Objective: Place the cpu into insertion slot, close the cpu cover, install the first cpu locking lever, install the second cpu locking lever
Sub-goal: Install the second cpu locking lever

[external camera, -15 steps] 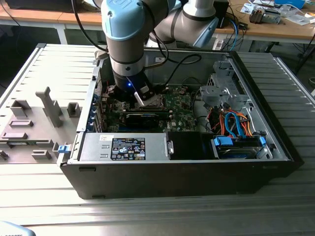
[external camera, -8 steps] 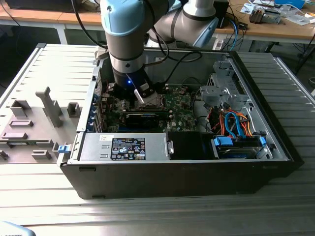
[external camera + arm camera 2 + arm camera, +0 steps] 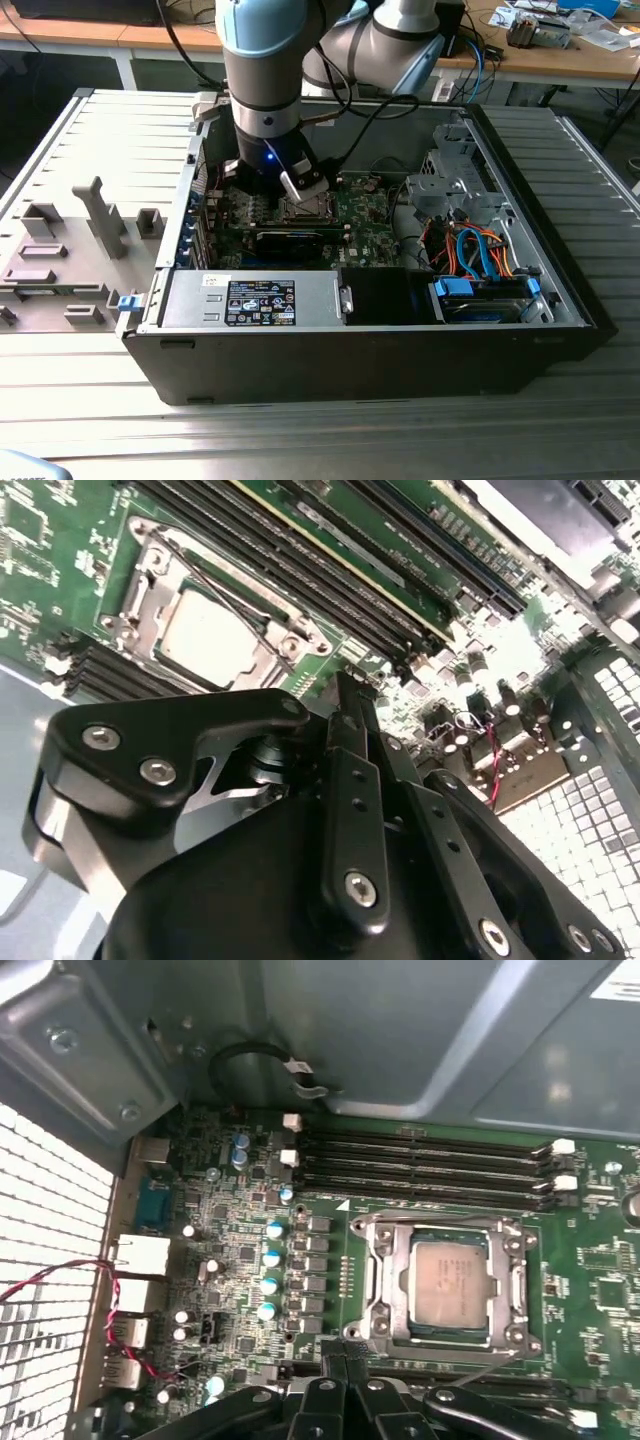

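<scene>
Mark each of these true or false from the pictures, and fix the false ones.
1. The chip sits in the socket on the green board. True.
2. The metal cover frame lies down around the chip. True.
3. The gripper holds the chip above the board. False: the chip lies in the socket, and the gripper tip is beside the socket.
4. The computer case stands closed. False: its side is open, with the arm reaching inside.
5. In the first wrist view, long black memory slots run beside the socket. True.
6. A person's hand rests on the board. False: no hand is there.
</scene>
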Available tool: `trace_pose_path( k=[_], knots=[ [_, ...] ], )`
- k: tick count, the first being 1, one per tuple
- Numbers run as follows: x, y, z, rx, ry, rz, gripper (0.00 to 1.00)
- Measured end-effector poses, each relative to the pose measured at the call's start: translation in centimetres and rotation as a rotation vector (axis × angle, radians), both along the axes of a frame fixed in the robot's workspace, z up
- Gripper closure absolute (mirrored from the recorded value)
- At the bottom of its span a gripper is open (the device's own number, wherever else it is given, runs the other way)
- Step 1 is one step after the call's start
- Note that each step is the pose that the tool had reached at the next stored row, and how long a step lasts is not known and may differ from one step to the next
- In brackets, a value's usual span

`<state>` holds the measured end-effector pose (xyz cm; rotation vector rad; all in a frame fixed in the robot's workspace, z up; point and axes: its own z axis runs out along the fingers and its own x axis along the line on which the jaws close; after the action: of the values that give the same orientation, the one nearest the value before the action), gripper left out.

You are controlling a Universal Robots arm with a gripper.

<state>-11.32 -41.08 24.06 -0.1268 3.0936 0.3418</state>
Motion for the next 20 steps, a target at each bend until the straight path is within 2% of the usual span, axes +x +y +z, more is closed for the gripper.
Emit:
trace_pose_path(
  k=[3, 6, 9, 12, 14, 15, 16, 18, 20],
  knots=[
    [0.45, 0.00, 0.72, 0.0002, 0.0050, 0.000, 0.89],
    [1.85, -0.01, 1.23, -0.0005, 0.0278, 0.000, 0.89],
    [2.74, -0.01, 1.54, -0.0009, 0.0430, 0.000, 0.89],
    [2.99, 0.02, 2.09, 0.0016, 0.0446, 0.000, 0.89],
    [2.97, 0.01, 2.68, 0.0001, 0.0460, 0.000, 0.89],
    [2.95, 0.01, 3.25, 0.0001, 0.0459, 0.000, 0.89],
    [3.01, 0.01, 3.55, -0.0004, 0.0467, 0.000, 0.89],
    [4.12, 0.01, 3.45, -0.0013, 0.0700, 0.000, 0.89],
    [5.01, 0.01, 3.16, -0.0010, 0.0816, 0.000, 0.89]
  ],
)
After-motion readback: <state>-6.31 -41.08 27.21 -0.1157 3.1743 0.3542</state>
